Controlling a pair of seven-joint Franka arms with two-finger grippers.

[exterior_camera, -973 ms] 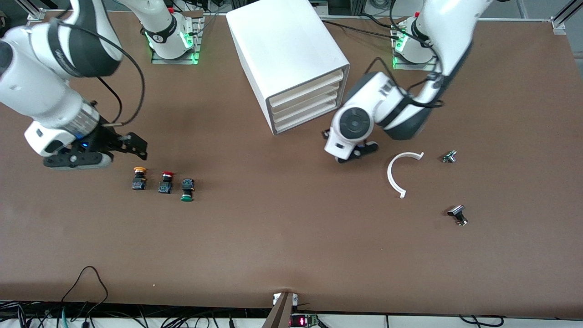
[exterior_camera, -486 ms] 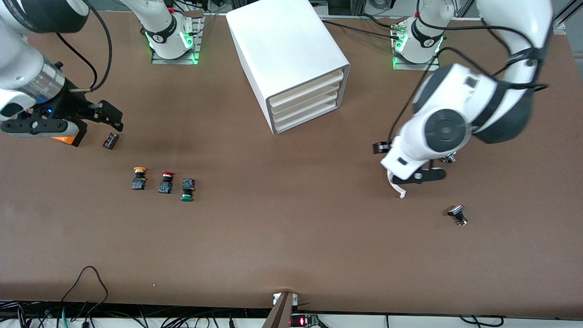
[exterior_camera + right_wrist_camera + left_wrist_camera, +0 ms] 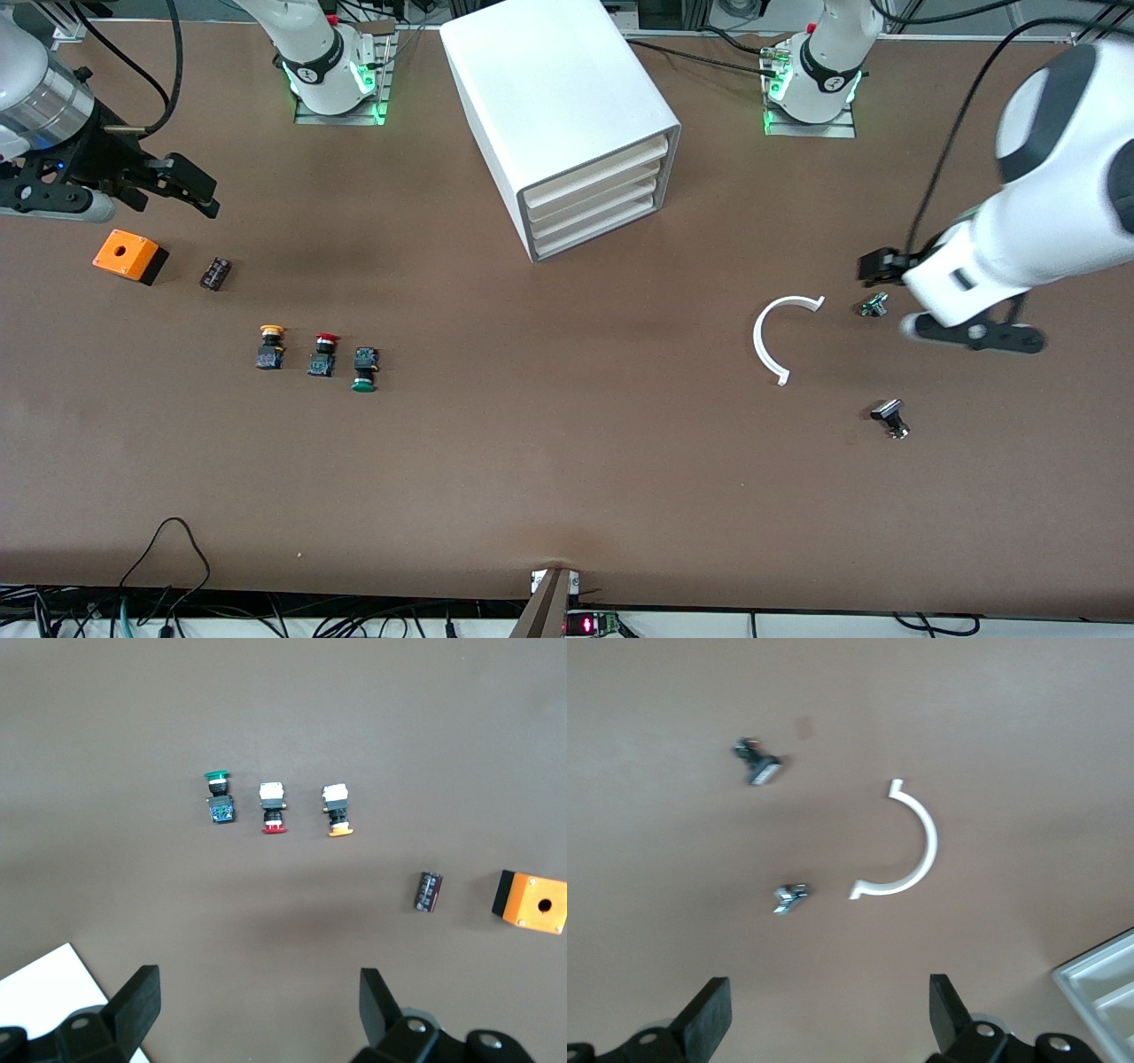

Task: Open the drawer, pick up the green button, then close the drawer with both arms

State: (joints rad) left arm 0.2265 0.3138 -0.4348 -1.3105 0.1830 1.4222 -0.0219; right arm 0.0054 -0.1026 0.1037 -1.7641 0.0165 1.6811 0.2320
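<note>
My right gripper [image 3: 133, 190], fingers spread and empty, hangs over the table's right-arm end; the green button [image 3: 363, 369] lies on the table nearer the front camera, cap toward it. My left gripper [image 3: 952, 301], spread, moves well apart; cabinet drawers [image 3: 595, 208] shut.

White curved strip [image 3: 916, 846], two small metal parts [image 3: 790, 896] on brown table [image 3: 1010, 726].

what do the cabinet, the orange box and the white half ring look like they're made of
Cabinet: probably moulded plastic, smooth matte white, rounded edges.
Orange box: likely plastic, a matte orange top with a round hole on a black base.
White half ring: seems thin rigid plastic, uniform white; it holds a clean curve lying flat on the table.
</note>
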